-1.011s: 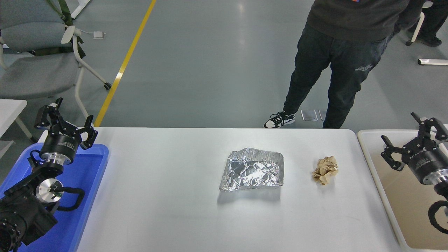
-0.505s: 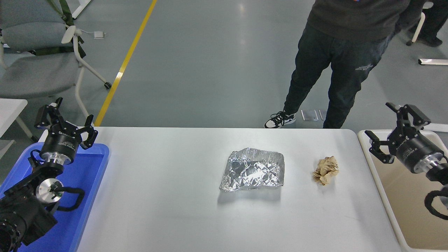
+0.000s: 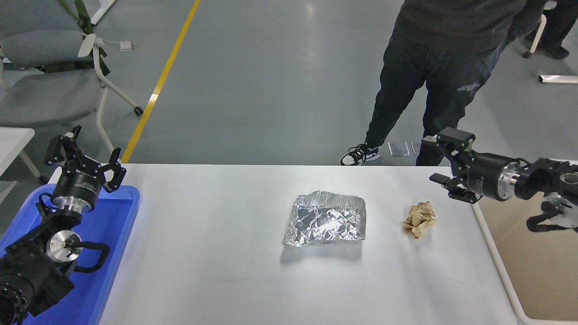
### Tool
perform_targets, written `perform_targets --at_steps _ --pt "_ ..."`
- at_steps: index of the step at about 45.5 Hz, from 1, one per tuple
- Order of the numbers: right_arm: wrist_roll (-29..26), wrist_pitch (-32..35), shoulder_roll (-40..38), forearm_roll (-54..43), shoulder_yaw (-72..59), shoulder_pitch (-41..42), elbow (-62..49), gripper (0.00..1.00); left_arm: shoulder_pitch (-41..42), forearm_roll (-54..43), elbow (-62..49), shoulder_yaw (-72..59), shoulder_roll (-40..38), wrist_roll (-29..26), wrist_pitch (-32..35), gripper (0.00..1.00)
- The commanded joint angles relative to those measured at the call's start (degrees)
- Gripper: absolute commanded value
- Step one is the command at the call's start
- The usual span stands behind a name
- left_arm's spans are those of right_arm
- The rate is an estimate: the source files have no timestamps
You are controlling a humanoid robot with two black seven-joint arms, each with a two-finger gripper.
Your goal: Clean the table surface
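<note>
A crumpled sheet of silver foil (image 3: 326, 219) lies near the middle of the table surface (image 3: 216, 253), a wide matte white top with rounded corners that fills the lower half of the view. To the foil's right, apart from it, sits a small wad of tan paper (image 3: 419, 219). A blue tray (image 3: 106, 253) lies at the table's left end and a beige-white bin (image 3: 533, 271) at its right end. Beyond the far edge a person (image 3: 433, 67) in dark clothes stands on a grey floor crossed by a yellow line (image 3: 162, 79); a grey office chair (image 3: 49, 76) is at upper left. The left gripper (image 3: 86, 160) is raised over the tray's far corner, its fingers spread apart. The right arm reaches in level from the right edge, pointing left, and the right gripper (image 3: 440, 160) hangs over the table's far right corner, beyond the paper wad and not touching it, fingers wide apart and holding nothing.
</note>
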Motion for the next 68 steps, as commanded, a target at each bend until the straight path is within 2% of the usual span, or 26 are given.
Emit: perform_targets --at_steps 1,8,13,19,25,46,68 --pt "-4.82 3.21 4.31 -8.51 -7.28 7.55 1.89 1.0 0.0 0.0 0.0 0.0 0.0 0.0 0.0 1.0" --pt "-7.18 3.3 11.16 -12.12 -13.53 11.15 -0.39 1.0 0.0 0.0 0.0 0.0 0.0 0.0 0.0 1.0" --pt "-11.23 3.13 16.34 -12.21 -13.71 11.77 -4.96 1.0 0.0 0.0 0.0 0.0 0.0 0.0 0.0 1.0" --pt "-12.2 2.95 21.89 -14.84 -13.98 11.95 -10.94 1.0 0.0 0.0 0.0 0.0 0.0 0.0 0.0 1.0" --pt "-12.38 2.95 23.91 -19.5 -15.99 11.69 -14.02 1.0 0.0 0.0 0.0 0.0 0.0 0.0 0.0 1.0" --pt "-13.78 2.77 30.68 -19.59 -23.64 10.98 -24.83 1.0 0.0 0.0 0.0 0.0 0.0 0.0 0.0 1.0" --pt "-13.52 2.6 34.72 -19.16 -22.59 8.87 -26.85 1.0 0.0 0.0 0.0 0.0 0.0 0.0 0.0 1.0"
